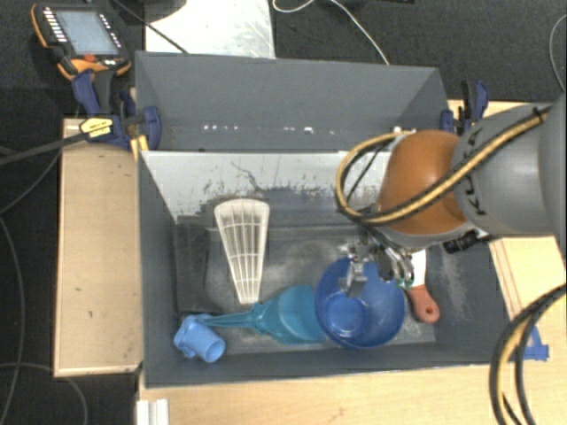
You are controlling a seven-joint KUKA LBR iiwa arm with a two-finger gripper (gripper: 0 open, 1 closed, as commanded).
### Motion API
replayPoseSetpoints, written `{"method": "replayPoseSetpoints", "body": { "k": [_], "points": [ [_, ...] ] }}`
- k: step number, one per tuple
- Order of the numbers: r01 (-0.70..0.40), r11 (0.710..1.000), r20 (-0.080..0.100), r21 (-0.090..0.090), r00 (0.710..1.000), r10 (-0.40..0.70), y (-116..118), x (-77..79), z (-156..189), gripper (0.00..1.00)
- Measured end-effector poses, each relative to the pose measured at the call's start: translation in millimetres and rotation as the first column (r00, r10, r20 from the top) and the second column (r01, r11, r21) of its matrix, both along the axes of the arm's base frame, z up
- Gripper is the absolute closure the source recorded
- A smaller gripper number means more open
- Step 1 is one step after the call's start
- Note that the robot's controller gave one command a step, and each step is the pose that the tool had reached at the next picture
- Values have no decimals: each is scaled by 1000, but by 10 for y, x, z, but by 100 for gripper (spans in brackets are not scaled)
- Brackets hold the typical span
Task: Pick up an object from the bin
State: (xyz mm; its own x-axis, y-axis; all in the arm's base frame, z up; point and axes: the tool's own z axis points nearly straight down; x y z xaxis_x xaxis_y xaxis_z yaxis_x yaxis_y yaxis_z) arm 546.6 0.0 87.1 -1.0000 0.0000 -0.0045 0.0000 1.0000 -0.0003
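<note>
While the tool (359,268) hangs over the blue bowl (376,321) near the bin's (292,367) front wall, its opening cannot be told.

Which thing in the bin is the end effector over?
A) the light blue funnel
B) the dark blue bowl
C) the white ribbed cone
B: the end effector sits above the dark blue bowl at the bin's lower right in the view, apart from the white ribbed cone.
</note>
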Motion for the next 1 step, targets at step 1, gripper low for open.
{"method": "replayPoseSetpoints", "body": {
  "k": [1],
  "points": [
    [-1,1000,0,0,1000,1,0,0,0,100]
  ]
}}
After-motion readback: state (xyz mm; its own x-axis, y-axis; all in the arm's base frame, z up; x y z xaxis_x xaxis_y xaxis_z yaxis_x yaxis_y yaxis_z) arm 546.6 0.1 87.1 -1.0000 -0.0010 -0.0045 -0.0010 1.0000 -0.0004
